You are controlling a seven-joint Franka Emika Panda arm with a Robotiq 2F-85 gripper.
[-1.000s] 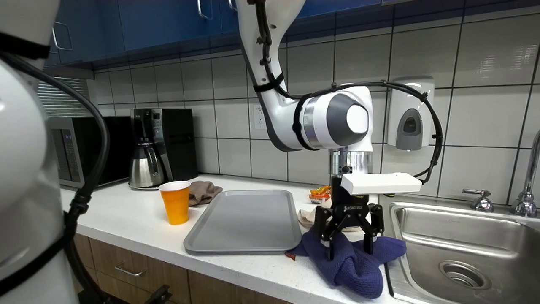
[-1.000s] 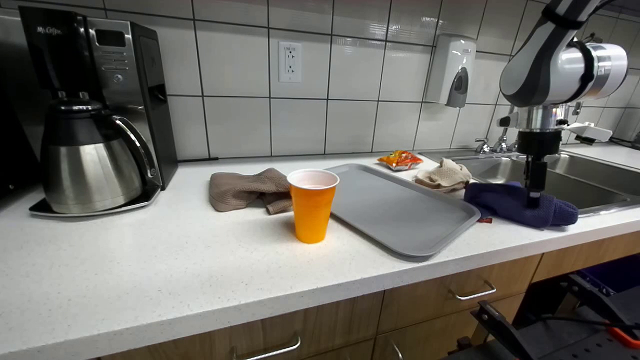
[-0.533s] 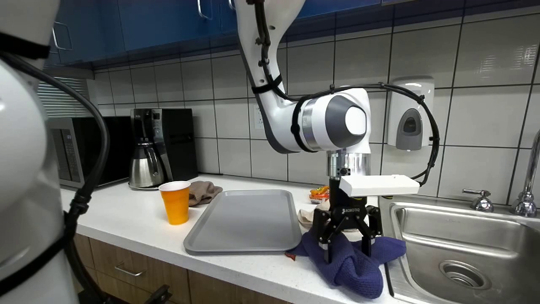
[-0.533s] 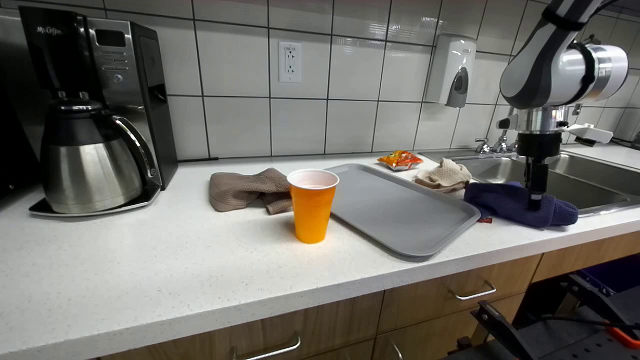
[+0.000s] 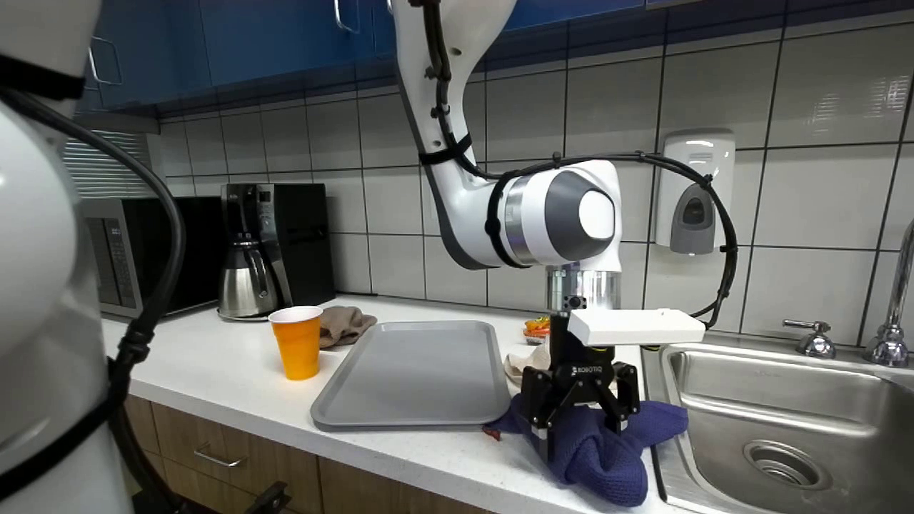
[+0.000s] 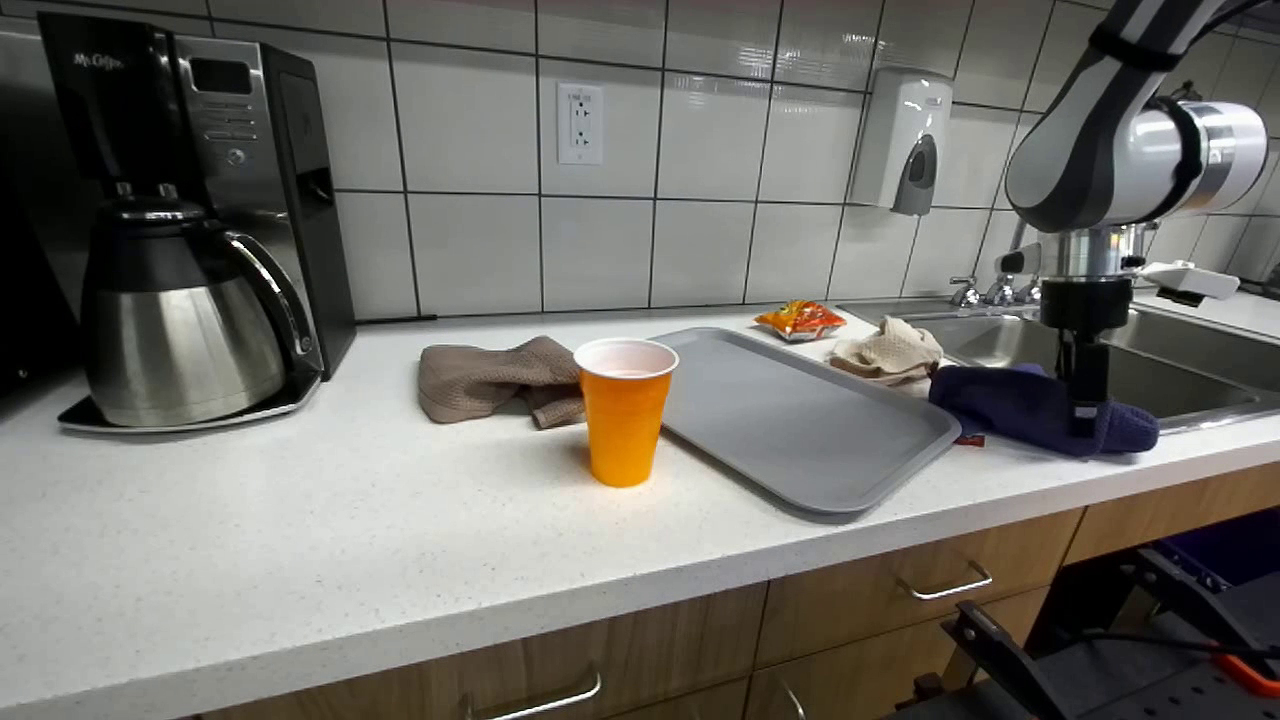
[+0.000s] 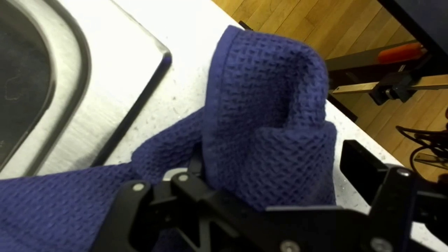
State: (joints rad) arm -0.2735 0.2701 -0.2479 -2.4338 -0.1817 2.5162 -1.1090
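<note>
Dark-blue waffle-weave towel (image 5: 610, 471) bunched on white counter (image 6: 350, 540) between grey tray (image 6: 790, 410) and steel sink (image 5: 771, 400) | gripper (image 5: 582, 437): unclenched, jaws wide astride a fold, one apparently touching it | arm (image 5: 532, 218): wrist straight down over towel | orange cup (image 6: 627, 425) upright near tray, bottom hidden; steel carafe (image 6: 190, 345) seated in coffee maker (image 6: 240, 190)

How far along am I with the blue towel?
Looks done: the gripper is down at the blue towel, straddling a raised fold. In hand: the grip itself; the jaws stand open on either side, nothing clamped. Left, probably: closing on that fold and lifting, since the towel lies bunched on the counter.
</note>
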